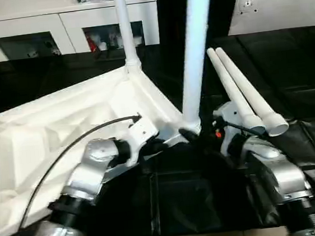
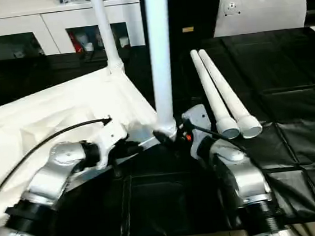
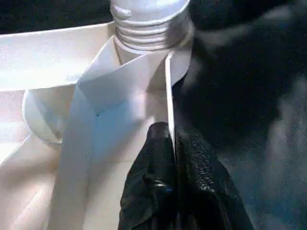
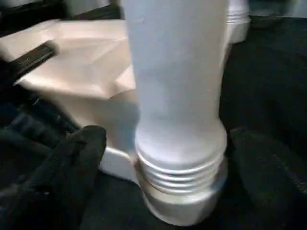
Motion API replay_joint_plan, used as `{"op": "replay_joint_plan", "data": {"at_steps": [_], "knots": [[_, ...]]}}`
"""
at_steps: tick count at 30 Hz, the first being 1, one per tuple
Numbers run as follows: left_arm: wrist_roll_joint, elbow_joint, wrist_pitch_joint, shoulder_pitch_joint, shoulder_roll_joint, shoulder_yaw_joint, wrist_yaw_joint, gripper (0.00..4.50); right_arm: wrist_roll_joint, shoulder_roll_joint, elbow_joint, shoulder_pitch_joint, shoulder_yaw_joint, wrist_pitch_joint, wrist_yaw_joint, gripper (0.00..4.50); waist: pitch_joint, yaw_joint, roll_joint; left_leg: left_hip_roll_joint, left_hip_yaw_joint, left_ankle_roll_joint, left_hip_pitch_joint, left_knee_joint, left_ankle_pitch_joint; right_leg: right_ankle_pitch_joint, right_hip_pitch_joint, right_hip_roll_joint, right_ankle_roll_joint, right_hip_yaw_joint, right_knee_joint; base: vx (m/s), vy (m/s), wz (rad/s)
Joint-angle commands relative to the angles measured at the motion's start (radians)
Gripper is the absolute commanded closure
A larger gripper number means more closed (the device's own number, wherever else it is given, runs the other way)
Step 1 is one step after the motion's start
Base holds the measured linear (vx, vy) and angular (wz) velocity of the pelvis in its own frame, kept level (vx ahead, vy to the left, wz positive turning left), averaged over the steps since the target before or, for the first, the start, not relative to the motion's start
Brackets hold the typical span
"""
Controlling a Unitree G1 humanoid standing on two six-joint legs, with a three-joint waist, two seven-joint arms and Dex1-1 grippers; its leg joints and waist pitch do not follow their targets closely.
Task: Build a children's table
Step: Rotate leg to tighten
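Observation:
The children's table's white tabletop (image 1: 51,129) lies ribbed side up on the left of the black cover. One white leg (image 1: 124,25) stands upright in its far corner socket. A second leg (image 1: 197,52) stands in the near corner socket, its threaded base (image 4: 180,187) partly showing. Two more legs (image 1: 246,94) lie side by side on the cover to the right. My left gripper (image 3: 170,143) is shut on the tabletop's thin rim wall just beside that near socket. My right gripper (image 1: 196,133) is open, with its fingers (image 4: 72,163) apart on either side of the near leg's base.
A white cabinet with glass doors (image 1: 63,26) runs along the back. A white panel (image 1: 278,6) leans at the back right. The black-covered work table (image 1: 183,200) stretches toward me. A black cable (image 1: 81,138) arcs over my left forearm.

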Motion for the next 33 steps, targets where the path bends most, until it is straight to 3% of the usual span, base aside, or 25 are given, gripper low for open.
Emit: {"op": "replay_joint_plan", "data": {"at_steps": [1,2,3,4,9,14,18,27,33], "knots": [[-0.011,0.007,-0.083,0.001,0.047,-0.031,-0.109,4.5,0.021,-0.039,-0.032,-0.006,0.025,-0.019,0.099,0.04,-0.066,0.01,-0.007,0.092,-0.042,0.158,0.004,-0.059,-0.033,-0.148,0.063,-0.121,-0.11,0.087,-0.062,0.0,0.0,0.0],[-0.024,0.018,-0.109,-0.001,0.063,-0.036,-0.157,4.5,0.025,-0.065,-0.03,-0.008,0.036,-0.027,0.144,0.04,-0.067,0.011,-0.008,0.092,-0.041,0.158,0.004,-0.059,-0.037,-0.152,0.065,-0.122,-0.11,0.087,-0.062,0.0,0.0,0.0],[-0.033,0.025,-0.123,-0.003,0.07,-0.037,-0.185,4.5,0.028,-0.08,-0.029,-0.01,0.042,-0.033,0.172,0.04,-0.065,0.015,-0.021,0.089,-0.039,0.159,0.002,-0.06,-0.034,-0.159,0.067,-0.124,-0.112,0.088,-0.059,0.0,0.0,0.0],[-0.04,0.034,-0.133,-0.008,0.077,-0.039,-0.212,4.5,0.03,-0.099,-0.024,-0.014,0.052,-0.04,0.21,0.04,-0.066,0.022,-0.014,0.09,-0.036,0.154,0.005,-0.059,-0.037,-0.181,0.064,-0.125,-0.108,0.088,-0.064,0.0,0.0,0.0],[-0.04,0.069,-0.182,-0.034,0.104,-0.071,-0.297,4.5,0.025,-0.156,-0.009,-0.024,0.101,-0.08,0.339,0.04,-0.067,0.048,-0.017,0.099,-0.037,0.144,0.01,-0.06,-0.037,-0.183,0.059,-0.125,-0.112,0.089,-0.059,0.0,0.0,0.0],[-0.04,0.114,-0.223,-0.064,0.115,-0.098,-0.368,4.5,0.014,-0.186,0.021,-0.043,0.146,-0.122,0.43,0.51,-0.065,0.054,-0.026,0.096,-0.035,0.138,0.009,-0.061,-0.043,-0.209,0.061,-0.125,-0.104,0.089,-0.062,0.0,0.0,0.0],[-0.029,0.144,-0.246,-0.08,0.112,-0.101,-0.38,4.5,0.014,-0.196,0.026,-0.048,0.168,-0.124,0.471,0.79,-0.066,0.061,-0.024,0.1,-0.036,0.133,0.01,-0.061,-0.046,-0.215,0.06,-0.127,-0.104,0.089,-0.062,0.0,0.0,0.0],[-0.041,0.163,-0.261,-0.086,0.116,-0.111,-0.417,4.5,0.039,-0.188,0.049,-0.068,0.173,-0.11,0.504,1.59,-0.067,0.064,-0.029,0.1,-0.036,0.135,0.009,-0.06,-0.03,-0.188,0.061,-0.127,-0.116,0.089,-0.057,0.0,0.0,0.0],[-0.048,0.168,-0.254,-0.082,0.11,-0.104,-0.416,4.5,0.054,-0.179,0.04,-0.058,0.18,-0.076,0.512,1.87,-0.066,0.066,-0.028,0.101,-0.036,0.132,0.009,-0.061,-0.035,-0.202,0.061,-0.128,-0.115,0.089,-0.058,0.0,0.0,0.0]]}}
